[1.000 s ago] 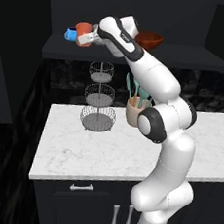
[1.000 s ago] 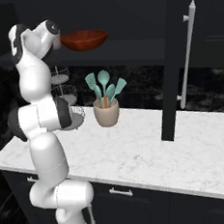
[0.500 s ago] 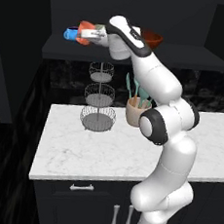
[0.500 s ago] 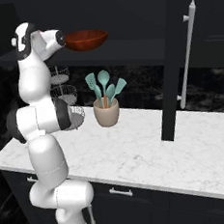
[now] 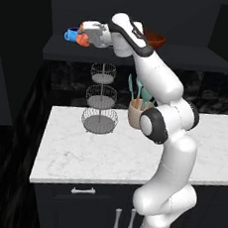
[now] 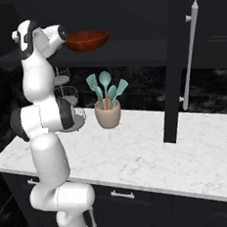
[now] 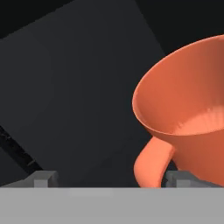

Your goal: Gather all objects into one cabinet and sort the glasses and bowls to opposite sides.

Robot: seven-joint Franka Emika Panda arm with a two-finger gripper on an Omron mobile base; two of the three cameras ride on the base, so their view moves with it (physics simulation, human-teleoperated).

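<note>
Jaws wide on the gripper [image 5: 83, 34] beside one orange mug [image 7: 183, 118], one blue cup [image 5: 71, 34], one bowl [image 6: 87, 40].

— What crowds the shelf [image 5: 58, 45] on its left end?
— The blue cup [image 5: 71, 34] sits farthest left, and the orange mug [image 5: 83, 38] stands just beside it, right in front of the gripper [image 5: 84, 32], whose jaws stand wide. In the hand view the mug [image 7: 183, 118] takes up the right side, its handle between the fingertips [image 7: 43, 178]; the left side is bare dark panel.
— And to the right?
— The bowl [image 6: 87, 40] sits further right on the shelf; beyond it the shelf lies bare up to the open door [image 6: 172, 60].
— Below?
— The wire stand [image 5: 102, 97] and crock [image 6: 108, 113] rise from the counter [image 6: 154, 156] under the shelf; the near marble is free.
</note>
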